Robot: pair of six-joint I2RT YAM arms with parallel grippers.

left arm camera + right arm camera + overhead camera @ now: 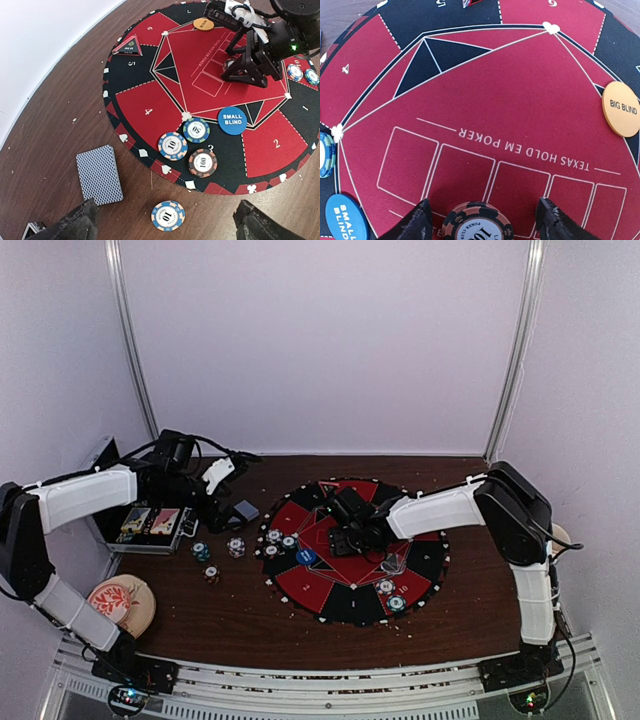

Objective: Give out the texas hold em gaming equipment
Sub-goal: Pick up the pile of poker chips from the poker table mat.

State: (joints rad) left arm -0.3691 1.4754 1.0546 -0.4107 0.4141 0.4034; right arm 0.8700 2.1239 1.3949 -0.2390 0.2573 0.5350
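The round red-and-black mat (300,585) lies mid-table. My right gripper (352,540) hangs low over its centre. In the right wrist view its jaws (482,225) stand open around a black-and-salmon 100 chip (477,224), with a gap on each side. My left gripper (170,226) is open above a blue 10 chip (168,215) on the bare table just off the mat. The card deck (99,174) lies face down behind it. Three chips (196,130) sit on the mat's left rim, beside the blue small-blind disc (232,120). The orange big-blind disc (621,108) lies farther across.
The open metal case (150,525) stands at the left under my left arm (85,495). Loose chips (201,551) lie on the table between case and mat. Two more chips (397,603) sit on the mat's near right. A pink-patterned round object (120,602) lies front left.
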